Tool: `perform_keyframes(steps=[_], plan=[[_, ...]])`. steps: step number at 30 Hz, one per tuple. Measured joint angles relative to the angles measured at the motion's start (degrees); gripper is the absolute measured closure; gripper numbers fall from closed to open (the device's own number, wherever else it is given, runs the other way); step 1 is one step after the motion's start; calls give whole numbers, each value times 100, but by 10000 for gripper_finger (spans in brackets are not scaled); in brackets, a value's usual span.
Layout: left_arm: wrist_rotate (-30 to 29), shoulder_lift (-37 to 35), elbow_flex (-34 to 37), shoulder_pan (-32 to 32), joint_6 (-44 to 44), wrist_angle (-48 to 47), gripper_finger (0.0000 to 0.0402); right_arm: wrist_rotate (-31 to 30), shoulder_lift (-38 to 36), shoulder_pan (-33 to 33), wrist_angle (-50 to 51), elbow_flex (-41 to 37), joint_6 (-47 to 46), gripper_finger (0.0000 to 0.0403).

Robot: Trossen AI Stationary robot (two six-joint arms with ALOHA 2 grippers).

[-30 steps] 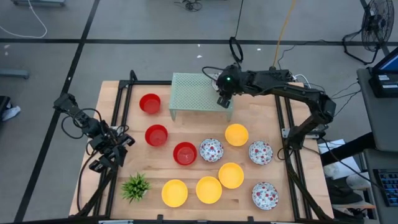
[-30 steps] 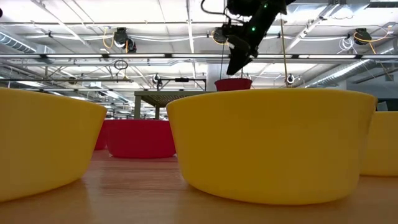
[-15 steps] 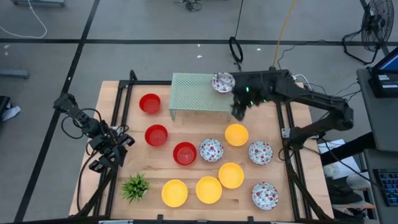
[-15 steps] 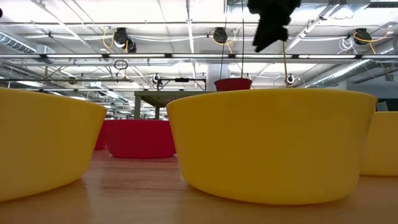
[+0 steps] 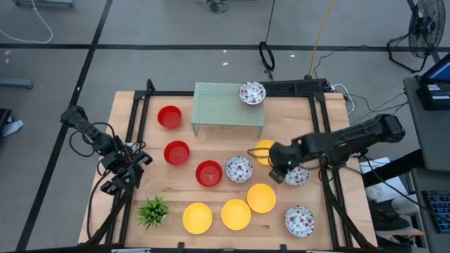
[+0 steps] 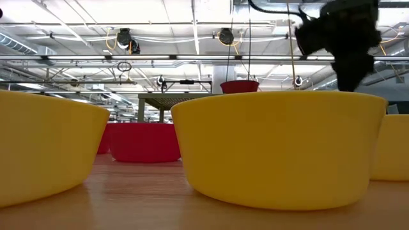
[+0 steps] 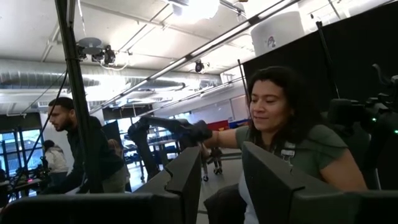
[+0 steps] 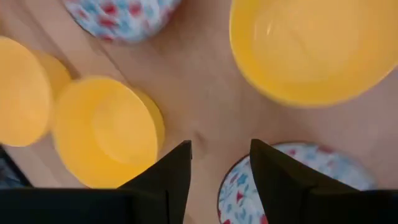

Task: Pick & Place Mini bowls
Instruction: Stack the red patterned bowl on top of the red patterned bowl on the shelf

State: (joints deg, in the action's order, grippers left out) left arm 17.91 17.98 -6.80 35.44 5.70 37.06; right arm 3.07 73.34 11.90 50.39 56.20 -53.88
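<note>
Jaws now released and empty, the right gripper (image 5: 276, 171) has left a speckled bowl (image 5: 252, 93) on the green rack (image 5: 221, 107) at upper centre and hovers over the next speckled bowl (image 5: 295, 173), centre right.

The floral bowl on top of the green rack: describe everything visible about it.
The floral bowl is small, round and white, speckled with red flower marks and bluish flecks. It sits upright, mouth up and empty, on the perforated pale green rack, at the rack's far right corner near the table's far edge. Nothing but the rack touches it. The right claw is well away, over the bowls near the table's middle, and the left claw waits at the table's left edge.
</note>
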Motion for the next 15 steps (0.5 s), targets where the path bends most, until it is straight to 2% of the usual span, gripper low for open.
perform_keyframes(steps=[7, 15], plan=[[-2, 2, 1, 0, 0, 0, 279, -60, -12, 692, -326, -507, -832, 223], [0, 2, -1, 0, -1, 0, 279, -634, -11, 1119, -386, -812, -1542, 228]])
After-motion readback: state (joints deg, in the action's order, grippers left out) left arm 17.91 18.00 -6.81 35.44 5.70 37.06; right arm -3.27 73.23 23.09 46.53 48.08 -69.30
